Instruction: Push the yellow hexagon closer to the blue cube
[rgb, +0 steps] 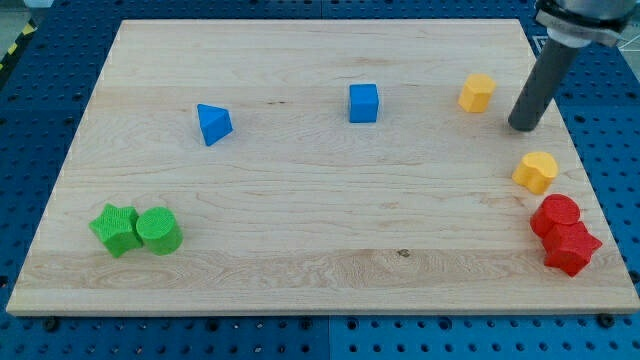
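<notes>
Nearest me on the table, a green star touched a green cylinder at eight o'clock; two red blocks touched at four o'clock, a yellow heart just above them. Farther back sat a blue triangle and the blue cube. The yellow hexagon lay at two o'clock, well right of the cube. My tip stood just right of the hexagon, apart from it. The rod carried no pincer.

No text, label, brand, number or sign can be read anywhere in this view. The pale wooden bench is bare of markings. The small coloured blocks on it carry no lettering either.
</notes>
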